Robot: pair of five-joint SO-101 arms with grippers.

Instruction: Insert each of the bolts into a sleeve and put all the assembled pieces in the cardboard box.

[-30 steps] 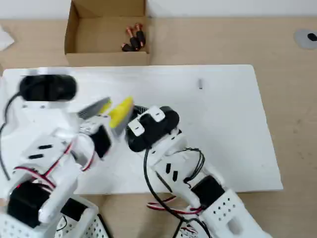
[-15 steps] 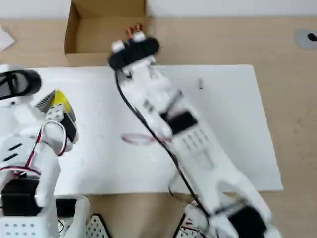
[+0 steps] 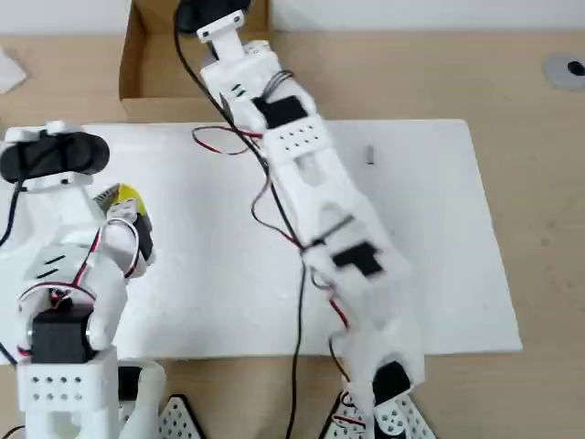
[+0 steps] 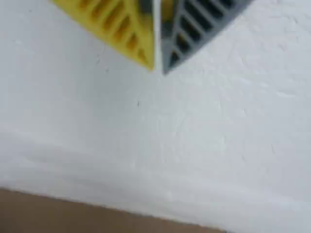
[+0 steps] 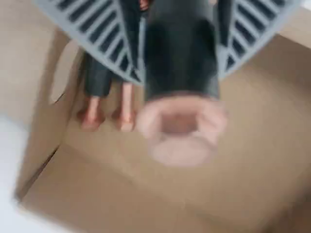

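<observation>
The right arm (image 3: 311, 183) stretches from the near edge of the table (image 3: 530, 137) across the white mat (image 3: 411, 256) to the cardboard box (image 3: 137, 73) at the far left, with its wrist over the box's open top.

In the right wrist view, the right claw (image 5: 179, 73) pinches an assembled piece (image 5: 179, 53). Its grey fingers (image 5: 97, 29) press on either side of the black sleeve. The copper-coloured bolt head (image 5: 180, 126) sticks out past the fingertips, toward the box floor (image 5: 146, 194). The piece hangs inside the box walls and sits apart from the floor. Two more assembled pieces (image 5: 97, 92) lie side by side on that floor, near one wall (image 5: 43, 121) and just beside the held piece as seen from the wrist.

The left arm (image 3: 64, 293) stands at the left side of the mat. Its left claw (image 3: 123, 197) is well apart from the box.

In the left wrist view, the left claw (image 4: 158, 65) has its yellow and grey fingers pressed together with nothing between them. It is just above the bare mat (image 4: 194, 145), near the edge where the brown table (image 4: 48, 208) begins.

A small grey thing (image 3: 369, 154), too small to identify, lies on the far part of the mat, right of the outstretched arm.
</observation>
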